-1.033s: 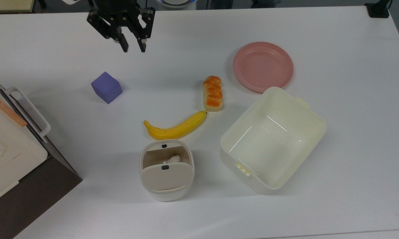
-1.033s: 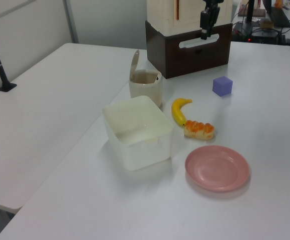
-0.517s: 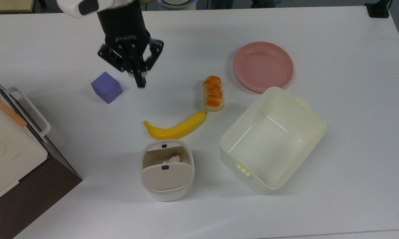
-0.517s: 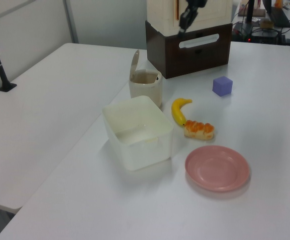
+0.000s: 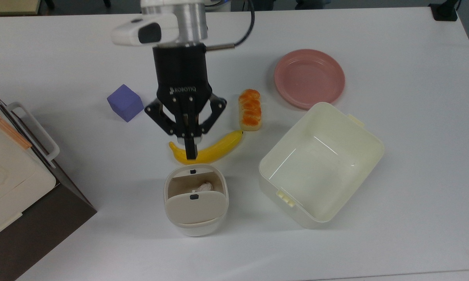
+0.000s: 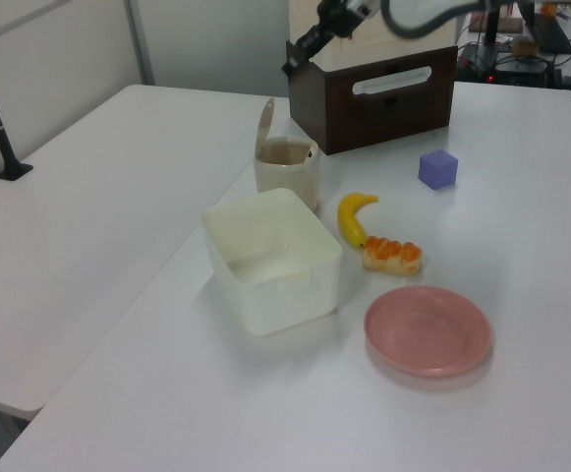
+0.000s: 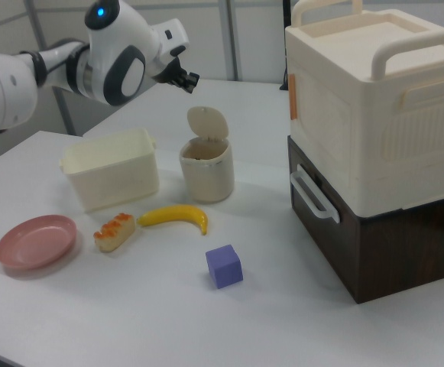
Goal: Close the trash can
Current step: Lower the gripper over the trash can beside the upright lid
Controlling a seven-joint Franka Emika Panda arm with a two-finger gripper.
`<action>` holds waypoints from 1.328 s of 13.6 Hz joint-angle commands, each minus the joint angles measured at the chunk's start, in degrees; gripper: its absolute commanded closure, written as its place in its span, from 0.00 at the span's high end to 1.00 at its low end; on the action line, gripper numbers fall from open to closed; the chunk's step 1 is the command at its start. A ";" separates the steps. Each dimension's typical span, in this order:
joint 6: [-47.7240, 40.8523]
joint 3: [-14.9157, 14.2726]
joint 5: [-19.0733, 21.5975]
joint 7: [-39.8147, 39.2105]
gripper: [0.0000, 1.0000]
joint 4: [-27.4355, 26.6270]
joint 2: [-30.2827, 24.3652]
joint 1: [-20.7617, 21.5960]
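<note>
Gripper [image 5: 190,150], fingers seen pressed together with nothing held, is located in the top view above the banana [image 5: 207,149]. Trash can [image 5: 196,199] is noted just nearer on the counter [image 5: 394,218], directly in line; its lid [image 7: 205,122] is seen raised on the far-from-gripper side.

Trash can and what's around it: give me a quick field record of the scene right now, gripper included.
trash can: white bin, beige hinged lid standing up, open
contents: crumpled white paper inside
gripper: shut, empty, above the table, over the banana in the top view
banana: lying beside the trash can
bread: at the banana's tip
purple cube: apart, on the top view's left
cream tub: lidless, empty, on the top view's right of the trash can
pink plate: empty
table: white
</note>
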 commanded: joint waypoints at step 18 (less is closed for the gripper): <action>5.61 -1.19 -5.62 1.88 0.00 6.42 10.46 1.19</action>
